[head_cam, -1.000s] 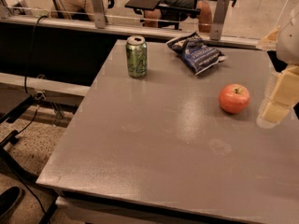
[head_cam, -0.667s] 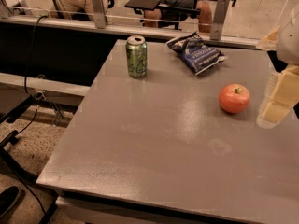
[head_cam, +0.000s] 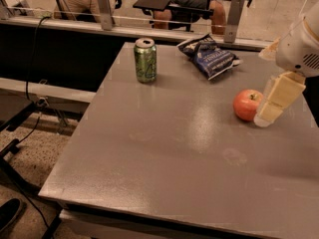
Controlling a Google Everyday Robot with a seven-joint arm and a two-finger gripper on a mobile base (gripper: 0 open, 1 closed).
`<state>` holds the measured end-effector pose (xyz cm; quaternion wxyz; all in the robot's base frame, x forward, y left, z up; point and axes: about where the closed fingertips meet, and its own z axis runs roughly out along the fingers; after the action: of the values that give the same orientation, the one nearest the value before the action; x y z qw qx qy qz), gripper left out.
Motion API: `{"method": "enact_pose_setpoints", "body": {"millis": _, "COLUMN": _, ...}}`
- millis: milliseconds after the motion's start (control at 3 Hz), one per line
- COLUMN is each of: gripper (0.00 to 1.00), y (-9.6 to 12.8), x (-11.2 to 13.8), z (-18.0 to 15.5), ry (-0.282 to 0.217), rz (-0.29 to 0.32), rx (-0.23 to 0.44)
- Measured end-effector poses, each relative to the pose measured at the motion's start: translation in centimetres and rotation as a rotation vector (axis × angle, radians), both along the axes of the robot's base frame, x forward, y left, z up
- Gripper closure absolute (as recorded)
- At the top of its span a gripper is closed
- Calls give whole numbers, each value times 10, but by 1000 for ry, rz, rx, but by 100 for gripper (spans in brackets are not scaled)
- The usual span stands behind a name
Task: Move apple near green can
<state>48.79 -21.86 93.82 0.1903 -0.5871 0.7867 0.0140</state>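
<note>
The red-orange apple (head_cam: 247, 104) sits on the grey table (head_cam: 174, 148) at the right side. The light green can (head_cam: 145, 59) stands upright at the table's back left, well apart from the apple. My gripper (head_cam: 275, 101), pale yellow under a white wrist, hangs at the right edge of the view. Its tip is well above the table right beside the apple's right side. It holds nothing that I can see.
A blue chip bag (head_cam: 209, 57) lies at the back of the table between the can and the apple. A rail with posts (head_cam: 104, 6) runs behind the table. The table's left edge drops to the floor with cables (head_cam: 30, 128).
My gripper has moved a little left, closer to the apple's right side. The apple, can and bag have not moved.
</note>
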Motion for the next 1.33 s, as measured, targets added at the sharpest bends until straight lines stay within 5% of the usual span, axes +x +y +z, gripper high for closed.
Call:
{"method": "enact_pose_setpoints", "body": {"millis": 667, "gripper": 0, "y": -8, "x": 53, "z": -60, "ry": 24, "rz": 4, "rx": 106}}
{"method": "enact_pose_setpoints", "body": {"millis": 1333, "gripper": 0, "y": -31, "x": 58, "z": -84, "ry": 67, "rz": 3, "rx": 112}}
